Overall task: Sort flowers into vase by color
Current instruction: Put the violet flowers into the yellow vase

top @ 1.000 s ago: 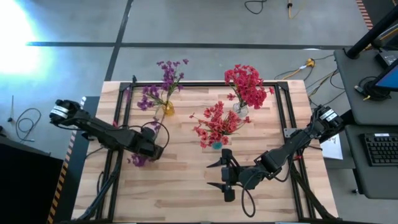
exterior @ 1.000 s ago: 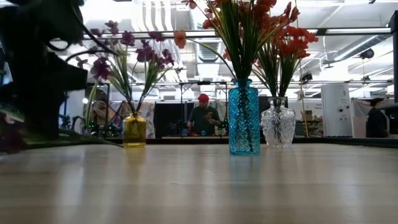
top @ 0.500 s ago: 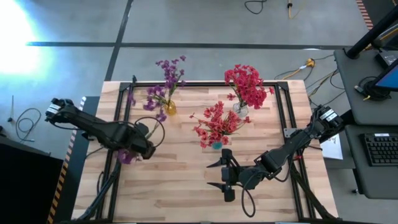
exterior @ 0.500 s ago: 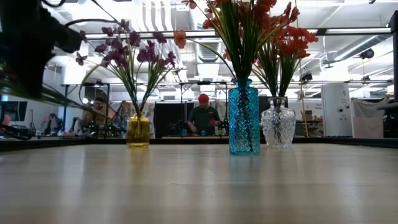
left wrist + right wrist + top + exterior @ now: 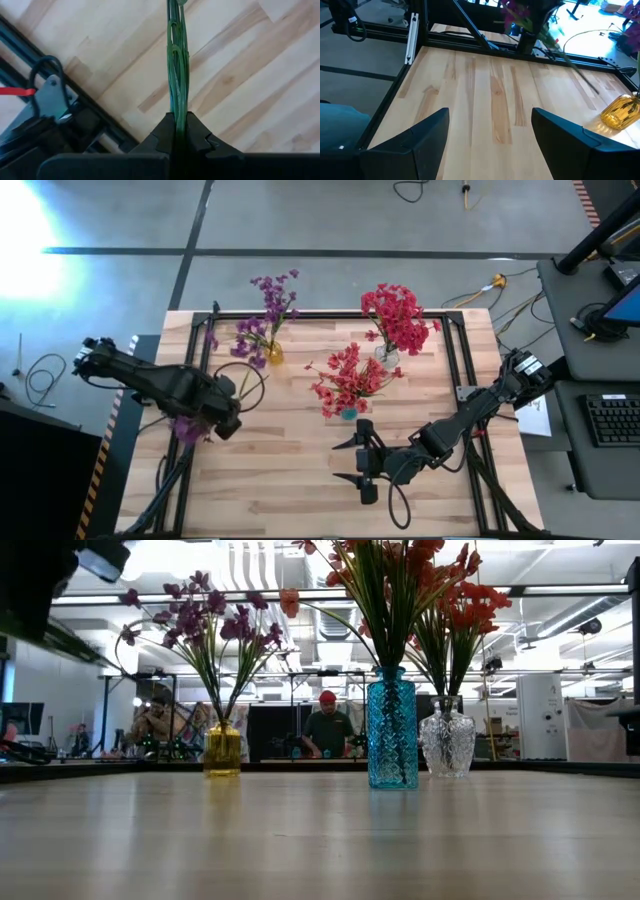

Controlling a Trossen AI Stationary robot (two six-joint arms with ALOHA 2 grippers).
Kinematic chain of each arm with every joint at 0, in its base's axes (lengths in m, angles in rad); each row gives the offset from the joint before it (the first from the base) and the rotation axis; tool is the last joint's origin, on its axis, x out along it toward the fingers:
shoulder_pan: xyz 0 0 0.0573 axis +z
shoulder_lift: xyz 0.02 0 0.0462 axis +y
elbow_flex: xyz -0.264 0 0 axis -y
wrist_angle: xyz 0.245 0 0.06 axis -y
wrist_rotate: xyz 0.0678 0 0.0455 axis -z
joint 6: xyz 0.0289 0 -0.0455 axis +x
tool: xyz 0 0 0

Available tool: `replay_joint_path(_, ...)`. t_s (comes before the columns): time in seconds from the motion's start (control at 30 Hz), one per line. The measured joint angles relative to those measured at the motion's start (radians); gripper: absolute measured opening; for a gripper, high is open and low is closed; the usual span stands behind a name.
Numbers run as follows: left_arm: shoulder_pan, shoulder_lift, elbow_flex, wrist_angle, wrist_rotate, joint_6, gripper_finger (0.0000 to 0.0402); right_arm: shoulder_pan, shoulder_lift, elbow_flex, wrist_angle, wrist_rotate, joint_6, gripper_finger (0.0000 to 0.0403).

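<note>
High view is showing a purple flower (image 5: 188, 430) hanging at the table's left edge, its blossoms pointing away from the yellow vase (image 5: 271, 355) and its stem running toward it, while the left gripper (image 5: 222, 420) is pinching that stem tight; the right gripper (image 5: 345, 461) is waiting with fingers wide apart, much farther from that vase

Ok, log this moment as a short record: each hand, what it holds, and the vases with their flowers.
left hand: shut on the green stems of a purple sprig, over the table's left edge
right hand: open, empty, high over the table's near middle
yellow vase: holds purple flowers, back left
blue vase: holds red flowers, centre
clear vase: holds red flowers, back right
table: light wood
</note>
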Motion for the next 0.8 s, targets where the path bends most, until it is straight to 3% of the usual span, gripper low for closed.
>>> replay_joint_path(0.43,0.0,-0.006,0.155,-0.105,-0.039,0.029,0.0,0.0,0.0,0.0,0.0,0.0,0.0,0.0274)
replay_joint_path(0.8,0.0,-0.004,0.053,-0.078,-0.041,0.045,0.0002,0.0,0.0,0.0,-0.001,0.0,0.0,0.0274)
